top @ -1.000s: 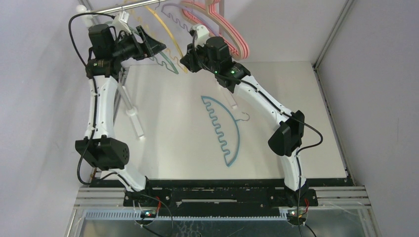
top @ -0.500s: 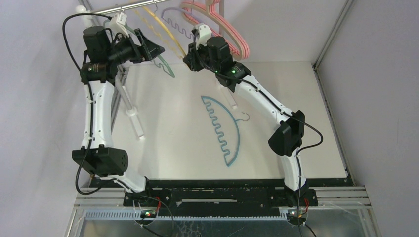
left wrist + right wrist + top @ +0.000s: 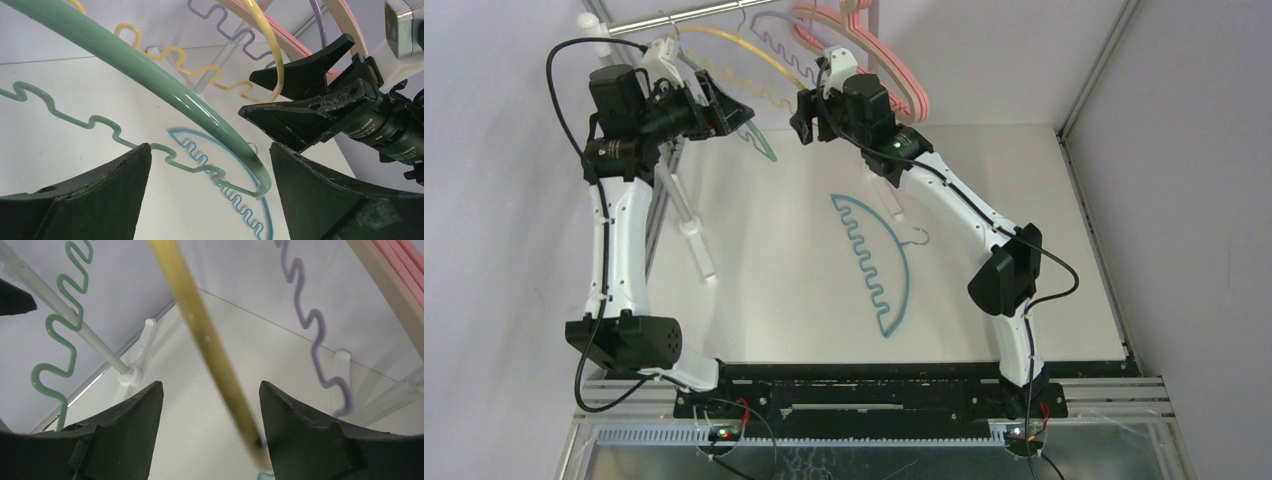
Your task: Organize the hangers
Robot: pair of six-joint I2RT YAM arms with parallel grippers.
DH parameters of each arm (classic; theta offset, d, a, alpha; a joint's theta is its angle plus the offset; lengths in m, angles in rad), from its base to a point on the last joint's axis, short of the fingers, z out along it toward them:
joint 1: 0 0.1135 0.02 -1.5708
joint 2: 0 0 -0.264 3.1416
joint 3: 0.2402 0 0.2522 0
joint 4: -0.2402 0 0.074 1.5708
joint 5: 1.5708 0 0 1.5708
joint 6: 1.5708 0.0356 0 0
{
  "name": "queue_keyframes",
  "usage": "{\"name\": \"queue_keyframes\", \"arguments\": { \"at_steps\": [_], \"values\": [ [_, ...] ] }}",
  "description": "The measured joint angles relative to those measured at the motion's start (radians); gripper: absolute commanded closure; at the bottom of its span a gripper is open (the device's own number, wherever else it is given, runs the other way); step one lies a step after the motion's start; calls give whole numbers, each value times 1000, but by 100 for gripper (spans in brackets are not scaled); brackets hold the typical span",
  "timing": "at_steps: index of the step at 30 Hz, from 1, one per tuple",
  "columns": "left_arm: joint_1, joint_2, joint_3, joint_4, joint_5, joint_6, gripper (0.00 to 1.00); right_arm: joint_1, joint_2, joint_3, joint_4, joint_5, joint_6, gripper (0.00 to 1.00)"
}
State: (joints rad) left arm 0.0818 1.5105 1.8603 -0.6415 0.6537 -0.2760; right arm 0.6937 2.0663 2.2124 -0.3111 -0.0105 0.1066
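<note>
- Left pincer [image 3: 210, 150] spread wide, straddling green plastic hanger [image 3: 150, 70], gripping nothing.
- Right pincer [image 3: 210, 387] likewise agape around yellow plastic hanger [image 3: 205, 335].
- Centre bar before closing; blue wavy hanger [image 3: 908, 272] lies on tabletop [image 3: 1024, 200].

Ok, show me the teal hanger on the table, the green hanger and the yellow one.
teal hanger [image 3: 908, 268]: top external view, on its outer curved bar.
green hanger [image 3: 150, 70]: left wrist view, on its thick curved bar.
yellow hanger [image 3: 205, 340]: right wrist view, mid bar.

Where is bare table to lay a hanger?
Between the white rack leg and the flat teal wavy plastic hanger, and right of the right arm to the table edge. Crowded under the silver metal rail, around left tool and right tool.
</note>
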Motion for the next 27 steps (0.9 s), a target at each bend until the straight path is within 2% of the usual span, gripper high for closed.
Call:
{"name": "queue_keyframes", "arguments": {
  "at_steps": [10,21,27],
  "values": [
    [4,-95,-88,-17,-26,23,6,2,-105,-111,-1,37,-15,15],
    [4,-249,-260,-10,-25,22,6,13,-377,-319,8,101,-68,12],
    [4,-351,-381,5,-31,19,6,29,-511,-432,-1,119,-78,14]
  ]
}}
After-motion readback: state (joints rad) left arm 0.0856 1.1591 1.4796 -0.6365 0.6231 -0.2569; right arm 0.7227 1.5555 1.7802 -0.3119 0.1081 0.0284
